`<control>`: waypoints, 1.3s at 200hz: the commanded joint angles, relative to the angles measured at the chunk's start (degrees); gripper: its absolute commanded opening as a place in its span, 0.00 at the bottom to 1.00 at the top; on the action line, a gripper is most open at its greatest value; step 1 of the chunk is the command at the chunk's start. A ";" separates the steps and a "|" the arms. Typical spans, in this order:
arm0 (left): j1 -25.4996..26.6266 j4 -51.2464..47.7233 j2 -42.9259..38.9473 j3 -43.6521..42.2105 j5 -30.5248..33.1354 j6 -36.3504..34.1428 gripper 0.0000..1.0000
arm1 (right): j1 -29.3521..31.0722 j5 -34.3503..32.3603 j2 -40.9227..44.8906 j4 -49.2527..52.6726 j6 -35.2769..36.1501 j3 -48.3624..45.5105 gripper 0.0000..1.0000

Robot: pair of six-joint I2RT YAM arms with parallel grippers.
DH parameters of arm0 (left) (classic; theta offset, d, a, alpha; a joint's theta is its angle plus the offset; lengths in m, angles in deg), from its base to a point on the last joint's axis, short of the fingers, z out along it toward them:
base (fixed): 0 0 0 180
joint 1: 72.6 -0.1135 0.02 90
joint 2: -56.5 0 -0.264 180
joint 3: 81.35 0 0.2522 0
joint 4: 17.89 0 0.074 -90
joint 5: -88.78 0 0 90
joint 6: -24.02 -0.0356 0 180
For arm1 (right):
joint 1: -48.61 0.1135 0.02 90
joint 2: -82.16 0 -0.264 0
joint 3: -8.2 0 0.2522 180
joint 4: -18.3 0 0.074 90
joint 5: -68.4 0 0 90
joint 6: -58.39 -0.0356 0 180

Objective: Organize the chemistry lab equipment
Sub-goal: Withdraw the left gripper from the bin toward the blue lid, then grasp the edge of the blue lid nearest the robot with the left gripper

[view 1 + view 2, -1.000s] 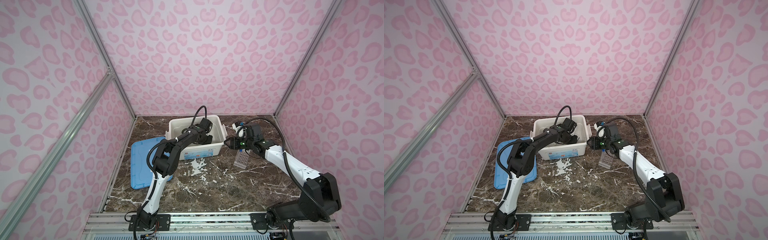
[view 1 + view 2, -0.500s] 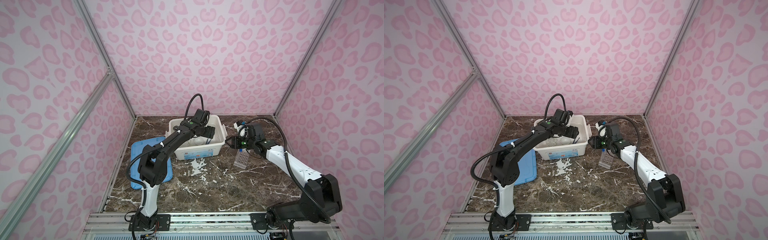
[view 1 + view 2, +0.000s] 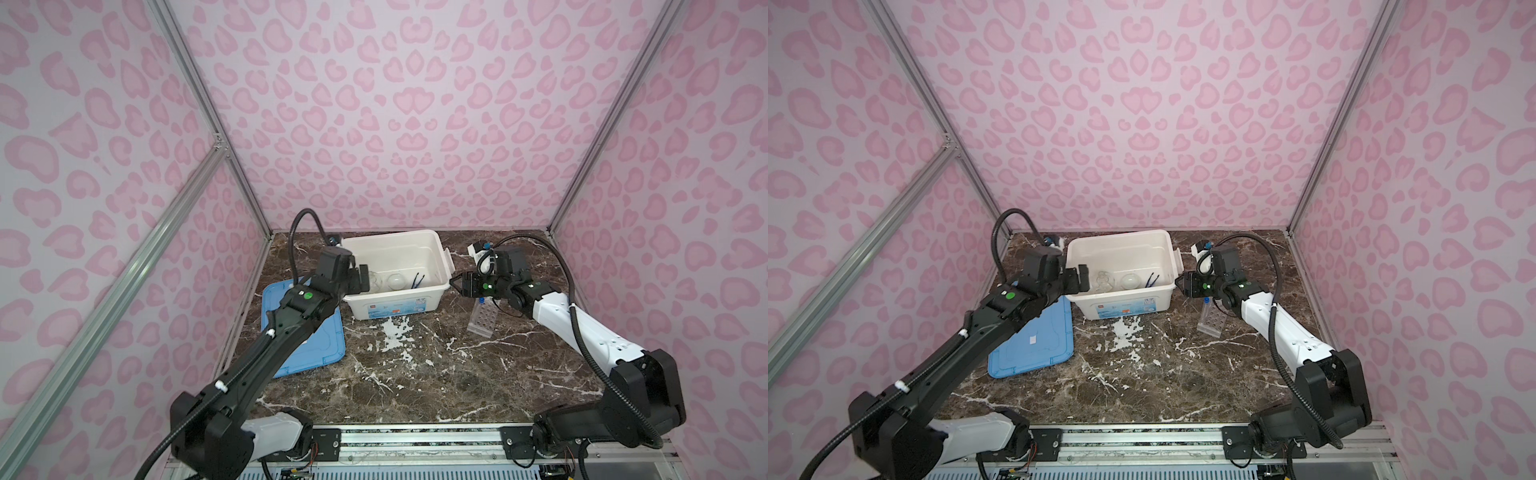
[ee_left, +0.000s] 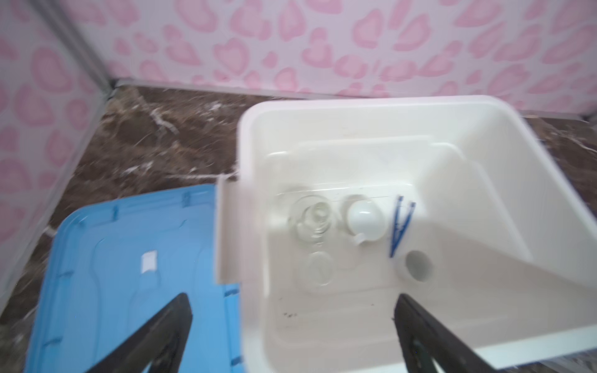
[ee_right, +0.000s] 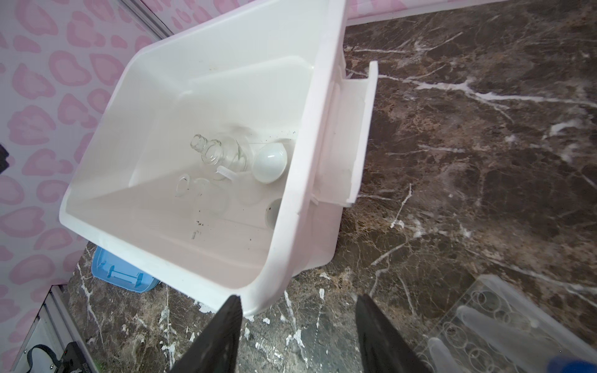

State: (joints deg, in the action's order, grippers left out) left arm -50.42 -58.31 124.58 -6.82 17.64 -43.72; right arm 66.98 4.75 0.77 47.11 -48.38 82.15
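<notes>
Fingers [image 4: 171, 323] spread on left gripper [image 4: 290, 300], right gripper [image 5: 298, 298], nothing held; glass flask [image 4: 315, 216] in bin [image 4: 355, 103] judged fragile, slick: neck to be gripped.

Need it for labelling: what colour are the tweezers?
Tweezers: dark blue, clearest in the left wrist view.

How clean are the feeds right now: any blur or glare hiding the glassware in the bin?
Left wrist view: smeared all over, yet flask, bowl and tweezers in the bin are readable. Right wrist view: sharper, flask clear; rack at the edge is soft. Both top views: sharp, evenly lit, no glare, flask tiny and faint.
</notes>
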 commanded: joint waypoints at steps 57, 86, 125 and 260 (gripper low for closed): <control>-27.82 -4.47 -17.66 -21.51 1.02 13.28 0.96 | -0.01 3.36 -0.02 -6.20 -0.57 -2.40 0.59; -33.97 -3.40 -13.93 -24.15 -0.96 16.09 0.96 | -0.04 5.31 -1.30 -8.58 -1.60 -2.97 0.59; -40.09 -0.32 -7.79 -25.19 -3.33 13.89 0.99 | -0.35 8.01 -3.20 -9.87 -1.59 -2.70 0.59; -46.15 5.37 15.44 -19.50 -11.14 7.75 0.71 | -1.85 10.74 -5.44 -10.83 -1.51 -2.79 0.59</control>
State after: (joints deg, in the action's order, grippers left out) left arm -96.52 -54.35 137.62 -27.80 8.52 -34.63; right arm 65.23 15.09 -4.41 36.44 -50.44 79.50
